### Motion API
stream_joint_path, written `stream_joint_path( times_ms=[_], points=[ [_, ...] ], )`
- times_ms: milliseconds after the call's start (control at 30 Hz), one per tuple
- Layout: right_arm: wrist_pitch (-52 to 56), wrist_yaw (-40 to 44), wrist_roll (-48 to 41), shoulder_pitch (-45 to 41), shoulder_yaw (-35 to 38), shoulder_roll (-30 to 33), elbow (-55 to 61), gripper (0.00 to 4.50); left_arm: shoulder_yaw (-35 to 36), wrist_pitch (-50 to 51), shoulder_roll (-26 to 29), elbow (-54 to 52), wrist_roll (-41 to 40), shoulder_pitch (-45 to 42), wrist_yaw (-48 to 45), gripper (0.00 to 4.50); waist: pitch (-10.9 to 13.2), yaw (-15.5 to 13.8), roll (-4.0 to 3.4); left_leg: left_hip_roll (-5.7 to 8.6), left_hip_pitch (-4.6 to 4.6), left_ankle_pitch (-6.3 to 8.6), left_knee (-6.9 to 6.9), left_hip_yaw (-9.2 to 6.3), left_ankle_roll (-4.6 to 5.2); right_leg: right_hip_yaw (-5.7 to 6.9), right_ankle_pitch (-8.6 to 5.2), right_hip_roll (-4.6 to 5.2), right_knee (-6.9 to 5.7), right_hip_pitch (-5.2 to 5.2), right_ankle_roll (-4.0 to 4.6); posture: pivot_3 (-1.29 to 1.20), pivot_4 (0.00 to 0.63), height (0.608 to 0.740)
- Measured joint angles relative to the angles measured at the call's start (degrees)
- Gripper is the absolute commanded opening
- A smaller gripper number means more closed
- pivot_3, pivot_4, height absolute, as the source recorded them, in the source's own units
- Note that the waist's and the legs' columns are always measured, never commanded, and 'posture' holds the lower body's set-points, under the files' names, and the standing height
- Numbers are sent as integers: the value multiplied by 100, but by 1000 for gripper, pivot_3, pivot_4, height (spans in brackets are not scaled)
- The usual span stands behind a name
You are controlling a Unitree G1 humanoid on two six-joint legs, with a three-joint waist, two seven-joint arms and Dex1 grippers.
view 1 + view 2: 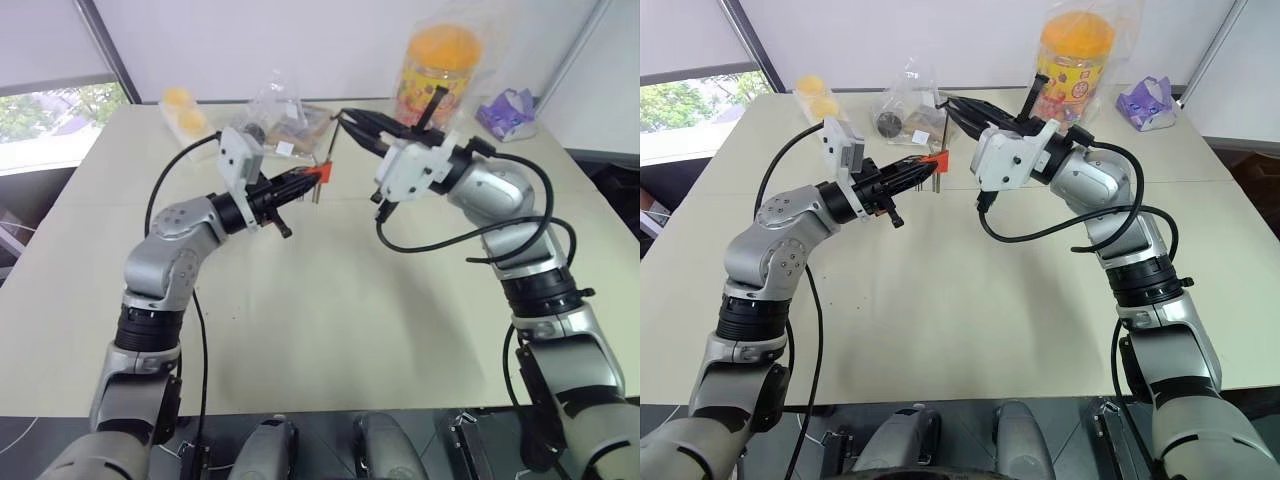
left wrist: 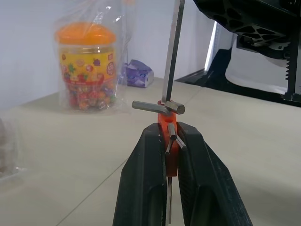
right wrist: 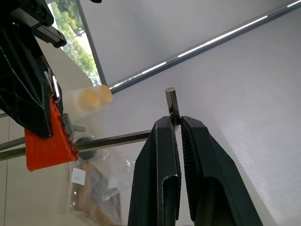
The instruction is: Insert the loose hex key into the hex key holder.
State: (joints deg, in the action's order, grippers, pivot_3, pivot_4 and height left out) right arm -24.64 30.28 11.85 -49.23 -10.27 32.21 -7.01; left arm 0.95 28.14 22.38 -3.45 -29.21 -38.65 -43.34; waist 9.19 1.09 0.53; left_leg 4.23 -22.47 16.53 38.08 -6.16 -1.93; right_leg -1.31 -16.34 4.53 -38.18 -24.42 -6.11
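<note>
Beige table (image 1: 330,330), two clenched tools: left tool (image 2: 168,141) on one hex key holder (image 2: 165,127), right tool (image 3: 178,123) on one loose hex key (image 3: 172,104)

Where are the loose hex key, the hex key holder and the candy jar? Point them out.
loose hex key (image 3: 120,139): right wrist view, its long shaft.
hex key holder (image 3: 46,147): right wrist view, red plastic body.
candy jar (image 2: 87,66): left wrist view, its label.

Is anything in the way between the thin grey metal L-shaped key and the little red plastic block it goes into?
Nothing visible blocks it. The right gripper pinches the thin grey L-shaped hex key, whose long arm already meets the red plastic holder clamped in the left gripper, above the table.
</note>
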Motion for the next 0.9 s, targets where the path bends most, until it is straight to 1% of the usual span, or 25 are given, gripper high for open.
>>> stream_joint_path(
  times_ms=[900],
  points=[
    [-111, 121, 41, 0, 4, 102, 0, 28, -1, 1, 0, 0, 2, 0, -24, 0, 0, -1, 0, 0, 0, 0, 0, 0, 0, 0, 0, 0, 0, 0, 0, 0, 150, 740]
  ],
)
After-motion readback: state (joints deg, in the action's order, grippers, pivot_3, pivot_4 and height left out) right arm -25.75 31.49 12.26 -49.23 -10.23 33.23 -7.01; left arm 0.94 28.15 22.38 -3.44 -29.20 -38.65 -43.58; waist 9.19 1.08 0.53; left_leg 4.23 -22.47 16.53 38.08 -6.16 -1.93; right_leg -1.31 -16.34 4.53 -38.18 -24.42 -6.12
